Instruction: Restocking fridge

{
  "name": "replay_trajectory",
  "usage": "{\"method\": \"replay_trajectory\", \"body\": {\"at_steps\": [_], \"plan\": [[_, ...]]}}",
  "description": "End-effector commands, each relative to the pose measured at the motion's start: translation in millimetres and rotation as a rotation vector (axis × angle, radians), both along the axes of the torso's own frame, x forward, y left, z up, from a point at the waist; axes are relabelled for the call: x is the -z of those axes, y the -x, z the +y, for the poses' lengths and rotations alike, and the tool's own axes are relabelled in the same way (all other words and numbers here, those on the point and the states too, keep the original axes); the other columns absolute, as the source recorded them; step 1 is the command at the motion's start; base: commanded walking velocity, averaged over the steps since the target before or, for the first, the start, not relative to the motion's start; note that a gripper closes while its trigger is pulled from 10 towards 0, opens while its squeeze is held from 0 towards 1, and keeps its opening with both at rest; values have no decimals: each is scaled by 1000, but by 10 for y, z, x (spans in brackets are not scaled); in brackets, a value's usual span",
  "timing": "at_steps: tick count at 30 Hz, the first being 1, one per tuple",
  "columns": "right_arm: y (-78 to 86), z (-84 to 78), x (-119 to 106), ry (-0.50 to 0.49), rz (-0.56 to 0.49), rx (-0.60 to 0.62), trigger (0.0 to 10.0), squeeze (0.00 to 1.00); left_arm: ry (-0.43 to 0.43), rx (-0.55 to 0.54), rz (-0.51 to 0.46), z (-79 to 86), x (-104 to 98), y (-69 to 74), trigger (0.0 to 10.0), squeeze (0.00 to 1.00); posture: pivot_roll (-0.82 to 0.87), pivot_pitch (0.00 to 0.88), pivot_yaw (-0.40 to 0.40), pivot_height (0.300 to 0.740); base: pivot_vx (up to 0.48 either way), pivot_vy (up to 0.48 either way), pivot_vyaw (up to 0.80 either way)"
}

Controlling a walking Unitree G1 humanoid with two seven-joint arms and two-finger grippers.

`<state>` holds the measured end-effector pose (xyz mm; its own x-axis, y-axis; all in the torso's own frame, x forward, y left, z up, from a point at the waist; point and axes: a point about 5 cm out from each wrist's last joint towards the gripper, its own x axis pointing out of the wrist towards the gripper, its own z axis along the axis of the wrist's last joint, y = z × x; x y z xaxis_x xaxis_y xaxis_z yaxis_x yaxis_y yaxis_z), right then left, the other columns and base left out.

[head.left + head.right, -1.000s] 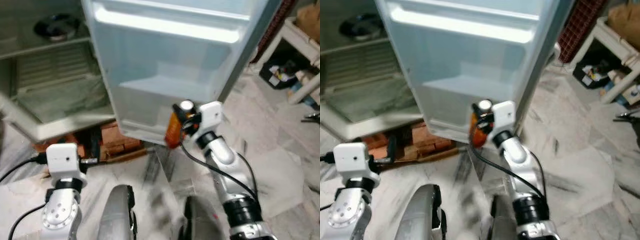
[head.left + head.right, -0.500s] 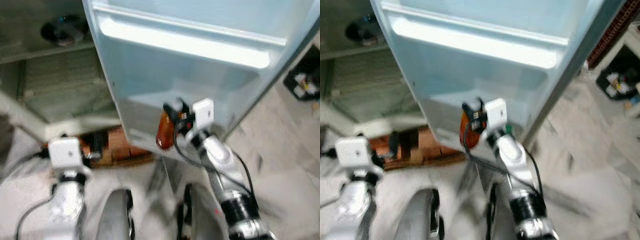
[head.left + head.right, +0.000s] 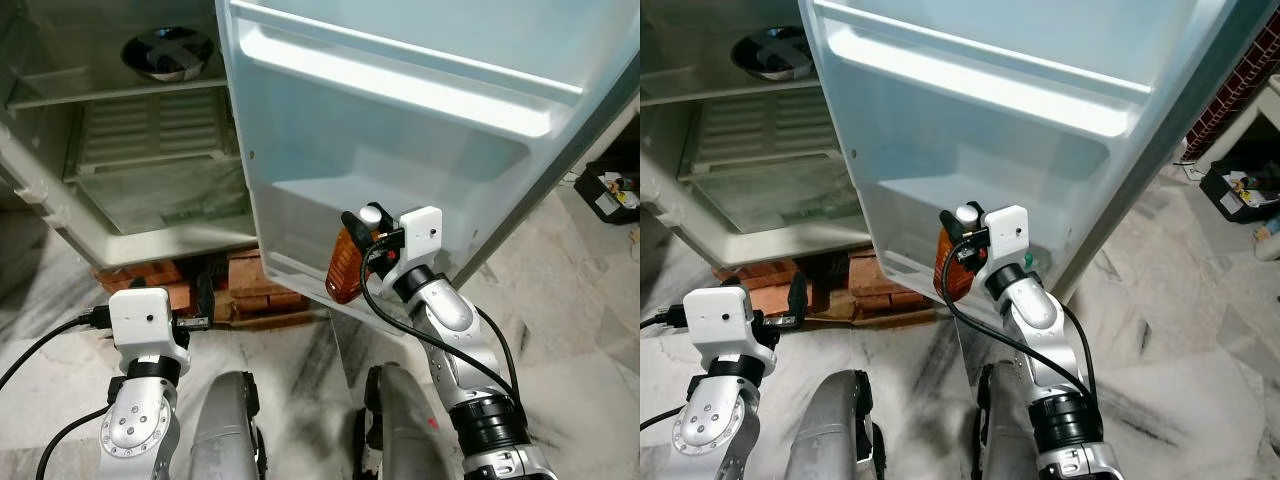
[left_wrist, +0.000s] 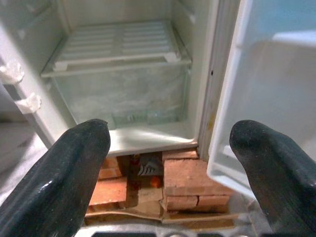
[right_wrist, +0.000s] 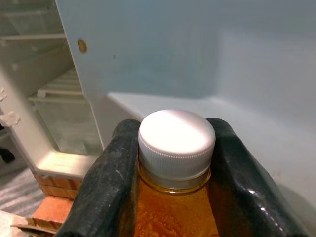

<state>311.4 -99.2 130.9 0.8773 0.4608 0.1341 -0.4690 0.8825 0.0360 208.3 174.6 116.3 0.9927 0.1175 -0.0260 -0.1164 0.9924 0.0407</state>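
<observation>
Camera steadied since blur; right gripper (image 3: 362, 240) still clamps bottle (image 3: 344, 266) by neck, near door (image 3: 400, 130) shelf. Left gripper (image 4: 168, 148) agape, idle. Bottle not yet shelved.

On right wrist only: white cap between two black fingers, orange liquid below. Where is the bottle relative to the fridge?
Observer: The right gripper holds the orange bottle low against the inside of the open fridge door, just in front of its bottom door shelf.
Operator: Is the bottle upright?
Observer: Slightly tilted, with its white cap uppermost.
Operator: What is the left arm doing?
Observer: The left gripper is open and holds nothing, low by the red bricks under the fridge.
Operator: Is anything in the fridge already?
Observer: A metal bowl sits on an upper shelf.
</observation>
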Motion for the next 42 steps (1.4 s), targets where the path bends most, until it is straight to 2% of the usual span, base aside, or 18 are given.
{"method": "replay_trajectory", "body": {"at_steps": [1,6,19,24,28,32,36,39,42], "plan": [[6,-21,14,-4,5,5,10000,0,-10,-8,17,15,28,21,10000,0,74,189,0,569,0,0,0],[3,-11,9,-7,2,0,10000,0,-17,-11,17,11,27,20,10000,0,74,191,-2,534,0,0,0],[-72,46,-35,20,-29,-5,10000,0,-8,13,14,-6,3,26,10000,0,88,209,-4,534,0,0,0],[-200,109,-130,35,-79,29,10000,0,-10,6,39,17,-1,121,10000,0,100,257,11,534,0,0,0],[-280,143,-128,69,-99,54,10000,0,-18,30,40,-18,-24,138,10000,0,129,267,13,534,0,0,0],[-338,201,-169,105,-135,68,10000,0,-15,1,36,37,-56,162,10000,0,130,264,17,534,0,0,0],[-420,295,-302,108,-192,55,10000,0,-20,14,44,31,-65,163,10000,0,139,288,24,520,0,0,0],[-513,410,-558,134,-311,59,10000,0,-22,32,54,5,-67,163,10000,0,132,295,35,512,0,0,0],[-528,424,-642,158,-368,66,10000,0,-22,43,56,-25,-68,155,10000,0,141,295,39,512,0,0,0]]}}
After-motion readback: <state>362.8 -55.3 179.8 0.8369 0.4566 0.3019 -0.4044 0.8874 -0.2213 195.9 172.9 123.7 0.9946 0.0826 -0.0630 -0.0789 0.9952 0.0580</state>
